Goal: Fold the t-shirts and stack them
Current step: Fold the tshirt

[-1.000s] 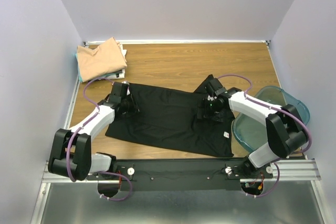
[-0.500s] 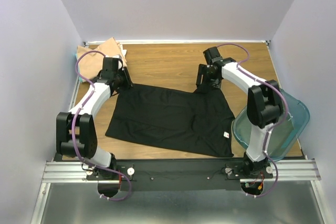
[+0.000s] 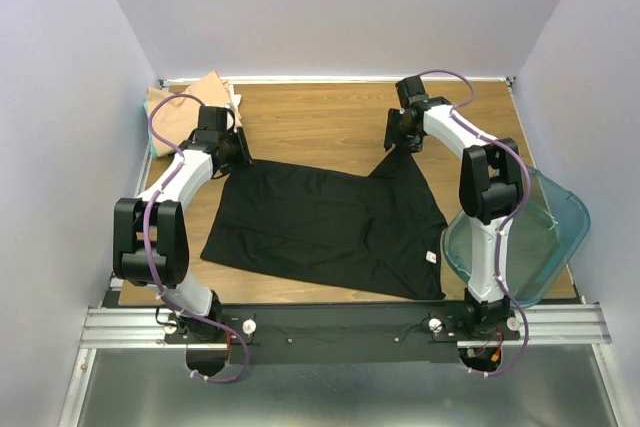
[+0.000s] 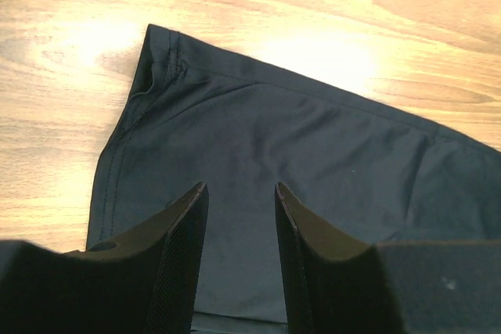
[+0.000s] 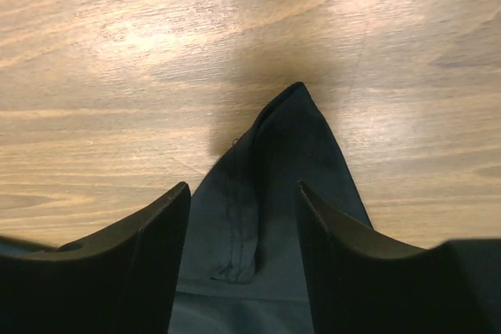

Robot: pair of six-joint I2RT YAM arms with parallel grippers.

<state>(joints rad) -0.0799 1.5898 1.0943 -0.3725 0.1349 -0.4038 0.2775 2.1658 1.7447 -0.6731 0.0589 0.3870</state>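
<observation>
A plain black t-shirt [image 3: 320,222] lies spread flat in the middle of the wooden table [image 3: 320,117], nearer the arms than the far wall. Its cloth is matte, with a few shallow creases. The near edge runs slantwise, and a small white tag [image 3: 431,257] shows by the near right corner. Its far right corner is drawn out into a narrow point with a stitched hem, standing slightly proud of the wood and throwing a shadow. The right gripper [image 5: 243,189] is over that point with its fingers apart, one on each side of the cloth, and neither can be seen pressing on it. The far left corner lies flat, with a double-stitched hem and a small pucker at the tip. The left gripper [image 4: 240,193] hangs above the cloth just inside that corner, jaws parted with dark fabric showing in the gap, and no grip can be seen. In the far left corner of the table, a small gap from the black shirt, lies a folded tan t-shirt [image 3: 185,107] with paler cloth [image 3: 234,97] peeping out at its edge. A clear teal plastic bin [image 3: 560,217] sits at the right side of the table, partly behind the right arm. Its walls let the wood and the rail show through, and the black shirt's right edge ends just beside it.
</observation>
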